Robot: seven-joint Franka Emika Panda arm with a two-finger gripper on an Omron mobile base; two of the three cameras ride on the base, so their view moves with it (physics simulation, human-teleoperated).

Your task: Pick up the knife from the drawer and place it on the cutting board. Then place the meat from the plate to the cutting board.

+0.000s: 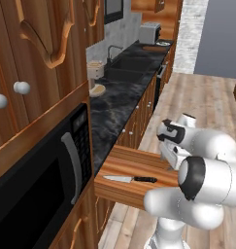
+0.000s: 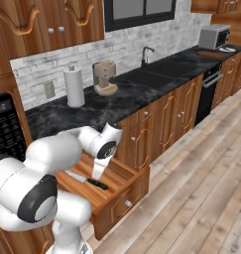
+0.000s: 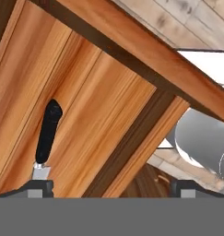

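One knife [image 1: 130, 179] on floor of open drawer [image 1: 139, 163], long axis along drawer depth, black handle toward arm, blade pointing away. Your hand [image 3: 111, 186] hovers above drawer, knife off toward one fingertip, not between. Hand open wide, holding nothing. One cutting board [image 2: 210, 53] far down table.

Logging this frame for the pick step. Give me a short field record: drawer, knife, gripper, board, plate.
drawer: open, pulled out below the counter
knife: flat on the drawer floor, black handle toward the arm side, blade toward the cabinets
gripper: above the drawer, tips wide apart, holding nothing; knife handle lies just ahead of one tip in the hand view
board: far end of the counter by the toaster
plate: beside the board; meat too small to tell
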